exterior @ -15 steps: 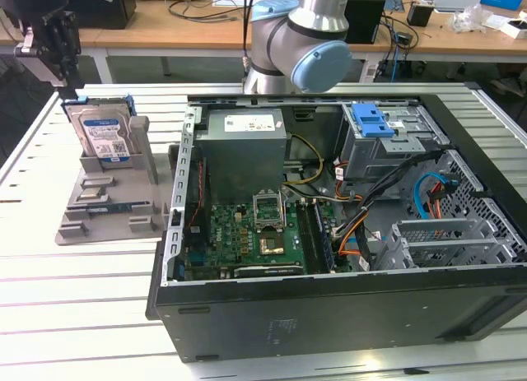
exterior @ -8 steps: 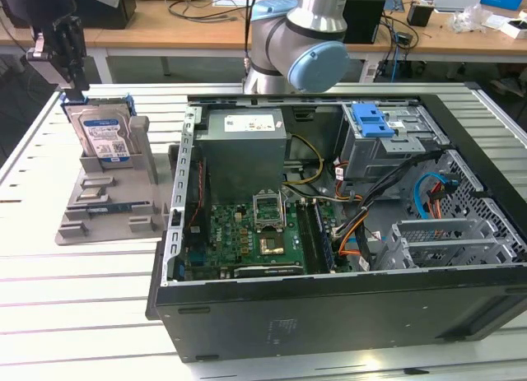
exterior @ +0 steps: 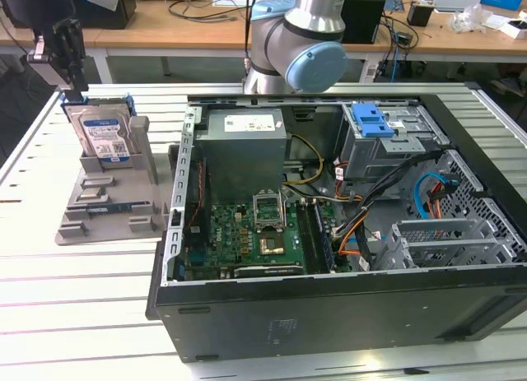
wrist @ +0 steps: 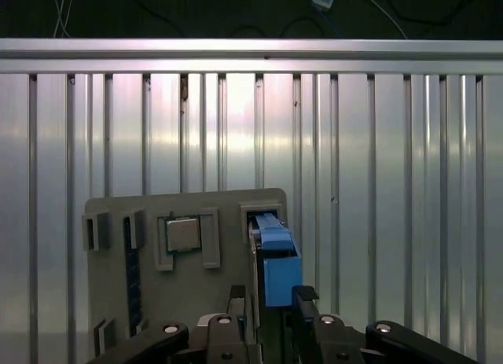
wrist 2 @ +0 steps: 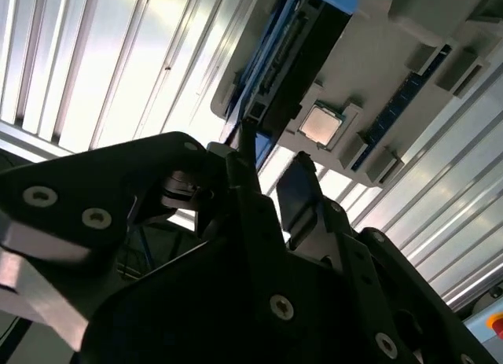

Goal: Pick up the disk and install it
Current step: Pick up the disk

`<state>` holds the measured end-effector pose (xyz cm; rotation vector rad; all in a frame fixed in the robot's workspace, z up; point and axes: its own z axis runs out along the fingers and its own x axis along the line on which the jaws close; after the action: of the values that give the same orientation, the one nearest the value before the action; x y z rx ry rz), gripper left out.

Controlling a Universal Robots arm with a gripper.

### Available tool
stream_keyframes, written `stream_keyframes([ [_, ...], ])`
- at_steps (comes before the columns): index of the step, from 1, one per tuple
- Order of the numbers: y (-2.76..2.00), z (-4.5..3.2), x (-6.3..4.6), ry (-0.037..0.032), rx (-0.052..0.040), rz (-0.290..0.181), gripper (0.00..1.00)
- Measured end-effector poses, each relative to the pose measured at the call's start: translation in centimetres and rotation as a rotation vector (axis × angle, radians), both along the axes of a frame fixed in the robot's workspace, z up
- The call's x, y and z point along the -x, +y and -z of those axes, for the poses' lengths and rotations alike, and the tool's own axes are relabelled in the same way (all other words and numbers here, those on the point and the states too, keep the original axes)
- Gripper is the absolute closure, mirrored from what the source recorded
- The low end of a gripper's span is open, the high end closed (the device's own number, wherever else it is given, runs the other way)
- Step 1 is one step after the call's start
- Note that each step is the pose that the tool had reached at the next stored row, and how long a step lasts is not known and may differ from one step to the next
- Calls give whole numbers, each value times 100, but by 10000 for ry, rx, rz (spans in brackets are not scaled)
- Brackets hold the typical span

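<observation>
Gripper (wrist: 270,293): fingers (wrist: 305,297) a little apart, holding nothing, just over the top edge of the disk (wrist: 275,250).
Disk (exterior: 103,130): upright in an end slot of the holder (exterior: 107,208).
Holder: grey, near the table (exterior: 82,299) edge at the exterior view's left; a chip (wrist: 182,234) lies in one pocket.
Case (exterior: 329,315): open, just beside the holder, toward the exterior view's right.
</observation>
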<state>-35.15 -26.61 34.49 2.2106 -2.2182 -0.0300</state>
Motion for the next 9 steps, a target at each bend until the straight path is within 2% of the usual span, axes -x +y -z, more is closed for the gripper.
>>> stream_keyframes([
  [1, 0, 0, 0, 0, 0, 0, 63],
  [4, 0, 1, 0, -1, 0, 0, 44],
  [7, 11, 30, 0, -4, 41, -14, 44],
  [9, 38, 61, 0, -2, 51, -64, 44],
])
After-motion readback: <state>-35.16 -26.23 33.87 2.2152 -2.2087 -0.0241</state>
